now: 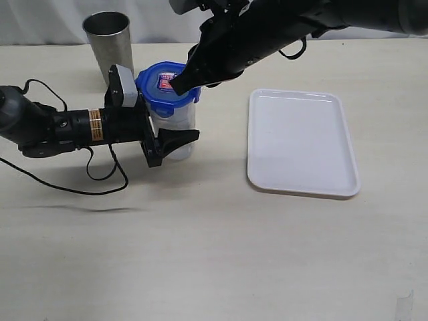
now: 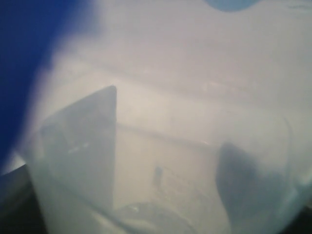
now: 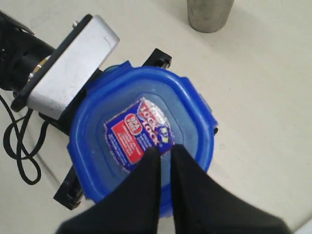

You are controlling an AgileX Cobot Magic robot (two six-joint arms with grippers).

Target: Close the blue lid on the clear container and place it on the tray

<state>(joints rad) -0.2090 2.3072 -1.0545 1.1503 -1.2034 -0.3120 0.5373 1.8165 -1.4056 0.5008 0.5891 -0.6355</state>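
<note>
The clear container [image 1: 178,122] stands upright on the table, left of the tray [image 1: 301,144]. The blue lid [image 1: 165,81] sits on its rim, red-and-white label up. My left gripper [image 1: 177,138] reaches in from the left and is shut on the container's body, one finger on each side. Through the cloudy container wall [image 2: 170,112] in the left wrist view, both dark fingers [image 2: 85,146] show on either side of that gripper's middle [image 2: 163,165]. My right gripper [image 1: 179,85] comes down from above, jaws nearly together. Its tips [image 3: 165,148] rest on the lid [image 3: 97,131] by the label.
A grey metal cup [image 1: 108,43] stands just behind and left of the container, also seen in the right wrist view [image 3: 209,14]. The left arm's black cable [image 1: 100,177] loops over the table in front of that arm.
</note>
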